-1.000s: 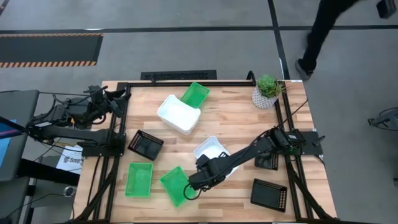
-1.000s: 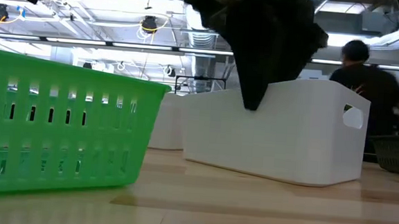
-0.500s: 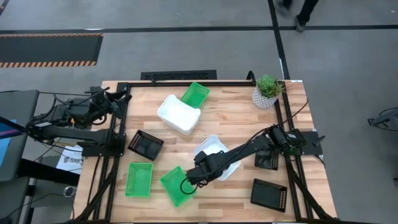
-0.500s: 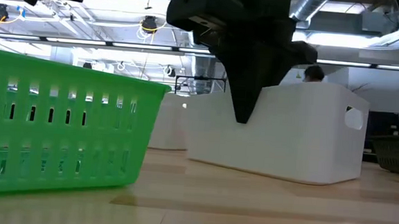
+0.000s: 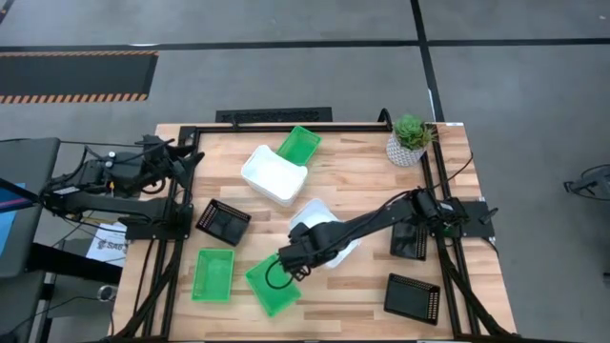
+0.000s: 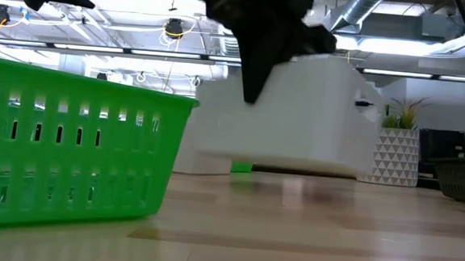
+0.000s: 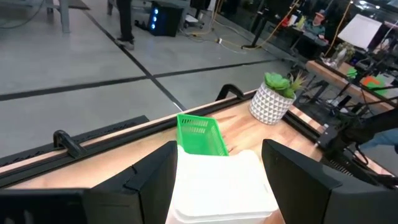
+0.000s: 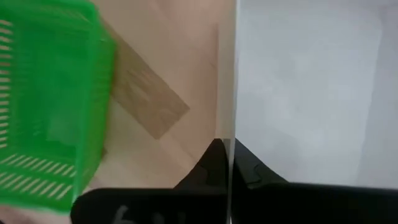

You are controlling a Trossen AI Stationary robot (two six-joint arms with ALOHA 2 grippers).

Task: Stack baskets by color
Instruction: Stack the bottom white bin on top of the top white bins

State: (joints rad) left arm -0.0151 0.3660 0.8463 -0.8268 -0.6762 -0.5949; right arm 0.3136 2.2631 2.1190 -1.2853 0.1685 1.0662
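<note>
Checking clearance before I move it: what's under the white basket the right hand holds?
In the low view the lifted white basket has a gap beneath it, showing bare wooden table. From above, the basket and the right hand cover that spot.

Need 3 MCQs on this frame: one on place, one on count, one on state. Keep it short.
1. Where is the potted plant?
A. far right corner of the table
B. near left corner
C. inside a basket

2. How many green baskets show in the high view?
A. one
B. three
C. five

3. What is the right tool doing?
A. hanging open over bare wood
B. shut on a black basket
C. shut on the wall of a white basket, which is off the table

Key: 1 A, the high view shows it at the far right corner. 2 B, one at the far edge, two near the front. 3 C, the right wrist view shows fingers pinching the white wall; the low view shows a gap beneath the basket.
</note>
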